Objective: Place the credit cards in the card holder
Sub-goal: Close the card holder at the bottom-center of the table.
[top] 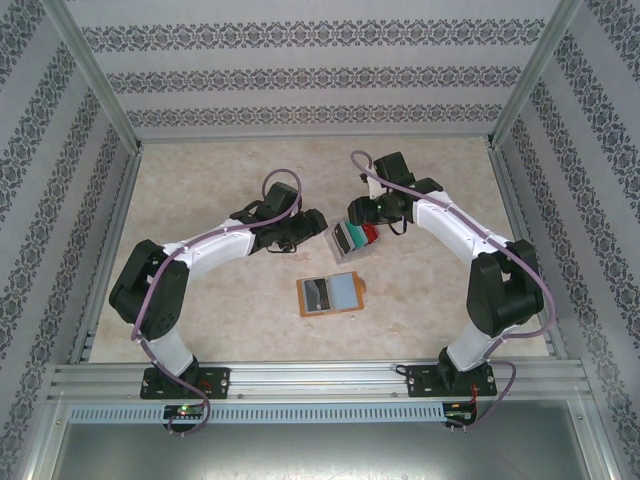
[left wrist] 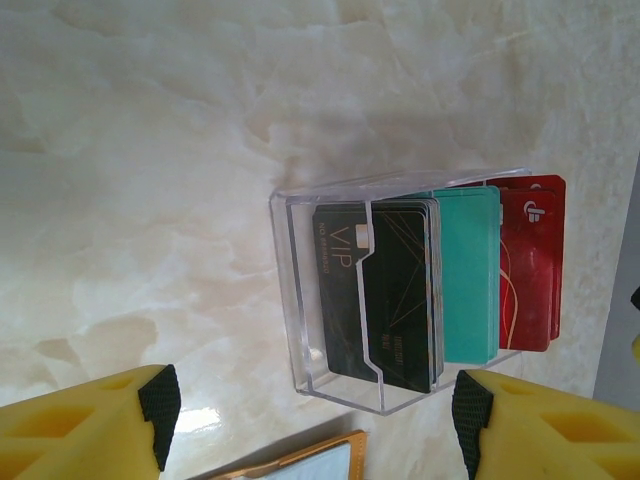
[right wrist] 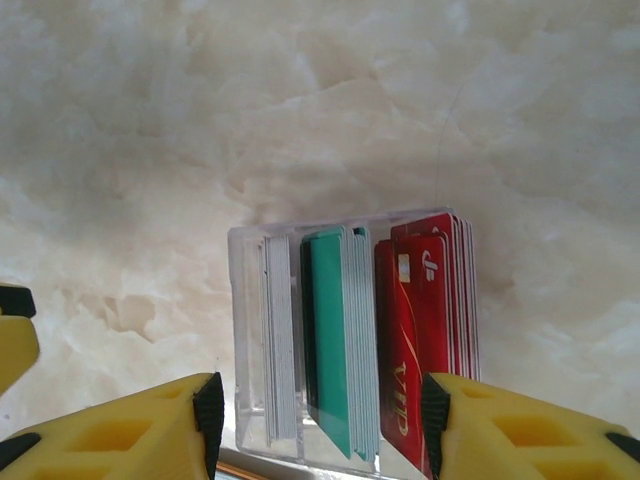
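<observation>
A card pick-up is being set up, by the look of it; no card is yet being carried. The credit cards (left wrist: pixel 420 290) are being kept on edge in a clear plastic box (left wrist: pixel 285 300) near the middle of the table (top: pixel 220 330). They are grouped black, teal and red, and a grey-white group is being shown at one end in the right wrist view. The card holder (top: pixel 330 293) is being left open and flat just in front of the box, towards the arm bases and apart from it. The left tool (left wrist: pixel 315 405) is being held wide, with nothing between its pads, and aimed at the box from one side. The right tool (right wrist: pixel 320 415) is likewise being held apart at the opposite side, with nothing visibly gripped. For the next move, a single card's free edge would probably have to be pinched between narrowed pads. The card would then be drawn straight out, with the light box perhaps being steadied by the other tool, and carried to a grey pocket.
</observation>
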You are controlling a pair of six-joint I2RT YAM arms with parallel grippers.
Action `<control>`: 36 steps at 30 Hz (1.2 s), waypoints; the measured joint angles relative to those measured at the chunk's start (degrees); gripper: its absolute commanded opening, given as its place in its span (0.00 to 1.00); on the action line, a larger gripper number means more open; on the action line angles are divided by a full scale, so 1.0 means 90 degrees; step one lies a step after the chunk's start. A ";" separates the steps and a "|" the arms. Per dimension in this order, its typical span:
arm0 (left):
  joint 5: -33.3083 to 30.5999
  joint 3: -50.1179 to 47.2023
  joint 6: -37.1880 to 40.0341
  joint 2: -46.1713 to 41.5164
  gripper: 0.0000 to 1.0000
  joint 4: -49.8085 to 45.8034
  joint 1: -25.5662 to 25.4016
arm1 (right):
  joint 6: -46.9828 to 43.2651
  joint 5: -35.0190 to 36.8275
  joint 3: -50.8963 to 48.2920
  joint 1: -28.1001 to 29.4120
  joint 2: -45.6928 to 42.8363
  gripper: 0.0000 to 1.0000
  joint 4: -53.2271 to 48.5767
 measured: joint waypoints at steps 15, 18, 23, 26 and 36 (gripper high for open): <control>0.0022 -0.1630 -0.0554 -0.0804 0.75 -0.0117 -0.0209 | 0.0476 -0.0109 -0.2086 0.0396 -0.1047 0.64 -0.0126; 0.0046 -0.1751 -0.0673 -0.0867 0.74 -0.0136 -0.0398 | 0.0614 -0.0124 -0.2254 0.0724 -0.1035 0.65 -0.0068; 0.0151 -0.1928 -0.0860 -0.0911 0.74 -0.0168 -0.0600 | 0.0850 -0.0034 -0.2429 0.1083 -0.0743 0.65 -0.0046; 0.0260 -0.2076 -0.0954 -0.0925 0.73 -0.0163 -0.0619 | 0.0957 0.0024 -0.2574 0.1115 -0.0661 0.63 0.0002; 0.0617 -0.2157 -0.1093 -0.0729 0.62 0.0330 -0.0639 | 0.1117 0.0066 -0.2788 0.1127 -0.0464 0.50 0.0153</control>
